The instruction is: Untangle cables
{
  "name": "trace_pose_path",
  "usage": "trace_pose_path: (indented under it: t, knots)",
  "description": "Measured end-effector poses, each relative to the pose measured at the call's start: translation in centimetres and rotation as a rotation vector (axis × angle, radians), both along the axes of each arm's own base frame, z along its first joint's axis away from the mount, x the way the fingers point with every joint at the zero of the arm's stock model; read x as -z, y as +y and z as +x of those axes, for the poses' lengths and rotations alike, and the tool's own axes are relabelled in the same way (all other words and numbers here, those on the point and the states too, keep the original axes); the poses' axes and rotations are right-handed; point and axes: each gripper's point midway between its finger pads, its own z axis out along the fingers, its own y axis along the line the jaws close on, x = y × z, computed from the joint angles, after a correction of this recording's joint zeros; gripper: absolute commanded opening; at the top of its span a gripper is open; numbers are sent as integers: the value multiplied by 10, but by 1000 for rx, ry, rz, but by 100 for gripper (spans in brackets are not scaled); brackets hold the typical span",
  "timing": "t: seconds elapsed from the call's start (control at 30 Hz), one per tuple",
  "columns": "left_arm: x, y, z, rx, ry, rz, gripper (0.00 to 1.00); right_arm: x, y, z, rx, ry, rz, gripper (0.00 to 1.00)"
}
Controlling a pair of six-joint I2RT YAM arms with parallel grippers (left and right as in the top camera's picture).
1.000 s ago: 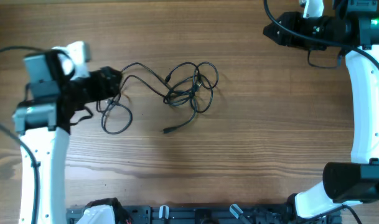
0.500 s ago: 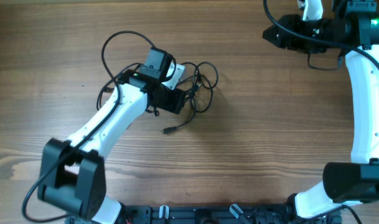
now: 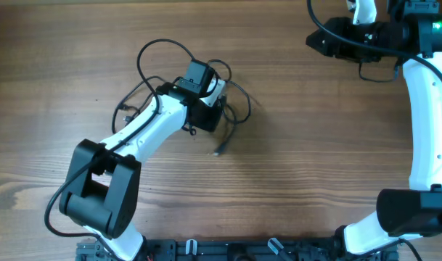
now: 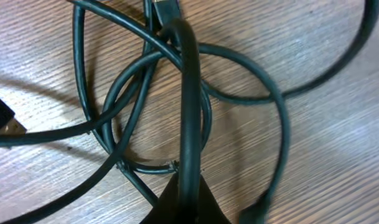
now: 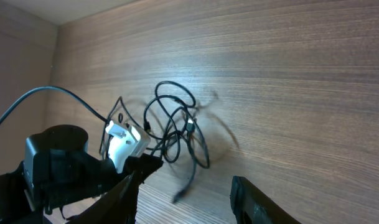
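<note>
- Since the cables point(image 3: 219, 93) lie in one bunch on the table point(image 3: 315, 181), left of centre and toward the far side, the step in hand is judged to be drawing a single cord out of the knot.
- Far left of the bunch: a wide loop point(image 3: 161, 51) of the robot's own cable arcs over the left arm point(image 3: 144, 130).
- Left gripper point(image 4: 188, 198): clamped shut on one cord point(image 4: 189, 106). The wrist view shows this cord running up from between the fingers. It lies over several crossing loops.
- Recommendation: lift slowly and slightly upward, and watch whether the loops slide off or tighten. If the whole bunch rises as one, the judgement is to stop and take a new hold nearer a free end.
- Just near of the bunch: a plug point(image 3: 218, 150) lies loose on the wood, touching nothing else. This free end looks the easier one to feed back through the crossings.
- Right gripper point(image 5: 184, 180): at the far right, well apart from the bunch, jaws partly spread and holding nothing.
- Recommendation: bring it across to pin the rest of the bunch. Without that hold, a one-sided pull is likely only to drag the knot along the wood.
</note>
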Motion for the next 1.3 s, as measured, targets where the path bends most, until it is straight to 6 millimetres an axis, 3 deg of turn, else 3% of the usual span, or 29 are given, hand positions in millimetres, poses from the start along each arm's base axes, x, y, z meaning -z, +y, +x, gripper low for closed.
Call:
trace_pose_path:
  t: [0.07, 0.17, 0.23, 0.27, 0.3, 0.4, 0.63, 0.73, 0.87, 1.03, 1.17, 1.3]
  knots:
    - [-7, 3, 0, -72, 37, -13, 4, 0, 0, -1, 0, 4, 0, 50]
    - [-56, 10, 20, -213, 24, -115, 4, 1, 7, -3, -19, 6, -2, 50]
    - [-98, 16, 32, -278, -20, -200, 4, 1, 16, -5, -43, 3, -5, 50]
    - [-129, 15, 37, -320, -42, -293, 4, 1, 26, -8, -72, 1, -7, 50]
    - [-178, 27, 43, -353, -137, -376, 4, 1, 32, -9, -87, 0, -8, 50]
    - [-229, 42, 29, -402, -171, -509, 4, -1, 54, -16, -151, -9, 1, 49]
    - [-236, 44, 24, -418, -64, -650, 4, -19, 110, -27, -311, -83, 91, 49]
    - [-246, 38, 23, -382, -50, -720, 4, -23, 129, -32, -350, -100, 110, 49]
    - [-275, 29, 18, -270, -29, -890, 4, -26, 148, -39, -377, -101, 126, 49]
    - [-297, 39, 13, -204, -10, -1017, 4, -23, 149, -38, -375, -91, 128, 49]
    - [-290, 68, 29, -359, -18, -995, 4, -24, 150, -33, -368, -104, 129, 49]
    - [-302, 84, 51, -450, -88, -1025, 4, -21, 146, -29, -337, -104, 99, 49]
